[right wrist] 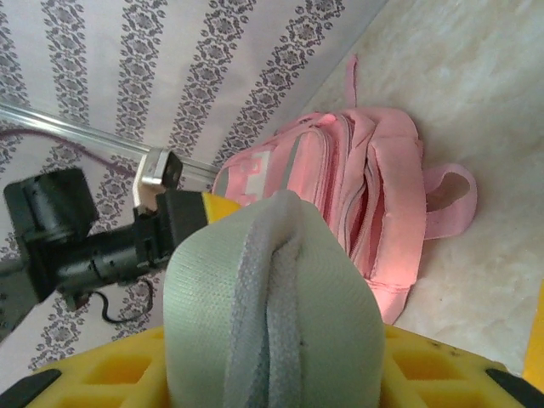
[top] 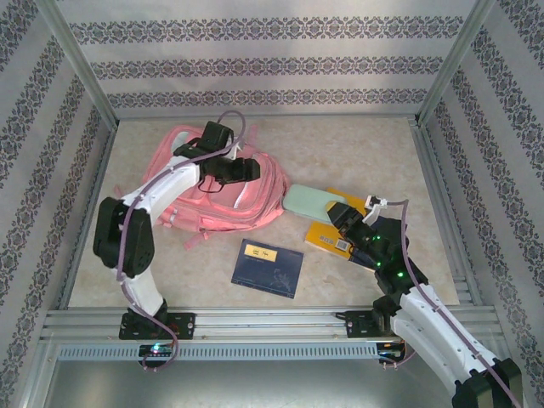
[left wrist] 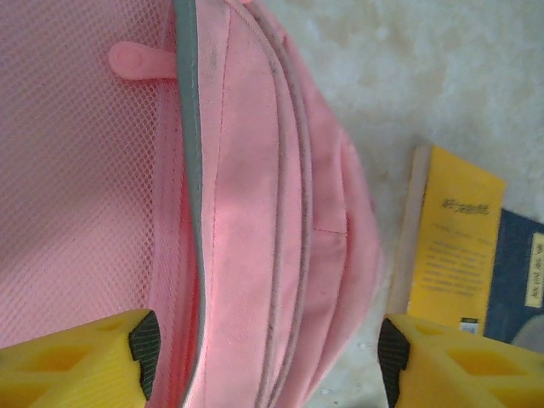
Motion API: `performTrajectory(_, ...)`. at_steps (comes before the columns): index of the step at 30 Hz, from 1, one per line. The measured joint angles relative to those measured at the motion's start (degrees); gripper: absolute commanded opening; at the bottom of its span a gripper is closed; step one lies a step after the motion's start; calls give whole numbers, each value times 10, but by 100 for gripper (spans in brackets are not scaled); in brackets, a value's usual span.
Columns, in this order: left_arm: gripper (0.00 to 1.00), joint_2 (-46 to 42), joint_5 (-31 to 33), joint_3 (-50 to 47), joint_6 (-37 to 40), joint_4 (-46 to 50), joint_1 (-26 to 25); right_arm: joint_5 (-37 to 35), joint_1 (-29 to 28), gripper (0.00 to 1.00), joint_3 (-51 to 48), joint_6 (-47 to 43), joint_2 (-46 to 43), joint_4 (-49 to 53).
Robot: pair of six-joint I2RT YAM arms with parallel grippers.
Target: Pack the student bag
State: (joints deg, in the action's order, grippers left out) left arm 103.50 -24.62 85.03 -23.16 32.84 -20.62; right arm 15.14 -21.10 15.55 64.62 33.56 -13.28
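Straddling the student bag [top: 255,202], the left tool [left wrist: 263,353] stands open; the right tool [right wrist: 272,374] clamps a green pouch [top: 308,202].

Matt pink cloth on student bag [top: 246,206], fine mesh panel. The pouch [right wrist: 212,323] is textured green fabric; tabletop [top: 357,144] smooth, mottled.

White-and-black arms [top: 146,197], mauve cables [top: 409,255], yellow fingers [left wrist: 68,361] with black pads [left wrist: 145,342]

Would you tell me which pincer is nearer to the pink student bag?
Left. The left pincer hangs directly over the student bag; the right pincer is off to its right, gripping a green pouch.
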Motion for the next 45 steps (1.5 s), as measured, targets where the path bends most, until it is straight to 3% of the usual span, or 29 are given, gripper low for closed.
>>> performTrajectory(9,59,54,-6,47,47,35,0,23,15,45,0,-6,6,3)
performTrajectory(26,35,74,-23,32,38,37,0,38,26,43,-1,-3,26,-5)
performTrajectory(30,23,85,-10,27,34,37,0,39,26,42,-8,-1,24,-11)
performTrajectory(33,0,94,6,32,33,45,0,43,26,42,-10,-1,23,-12)
performTrajectory(39,0,99,21,74,47,92,0,53,26,45,-9,-11,10,3)
performTrajectory(45,0,45,28,118,74,162,11,38,26,40,4,-38,-47,45)
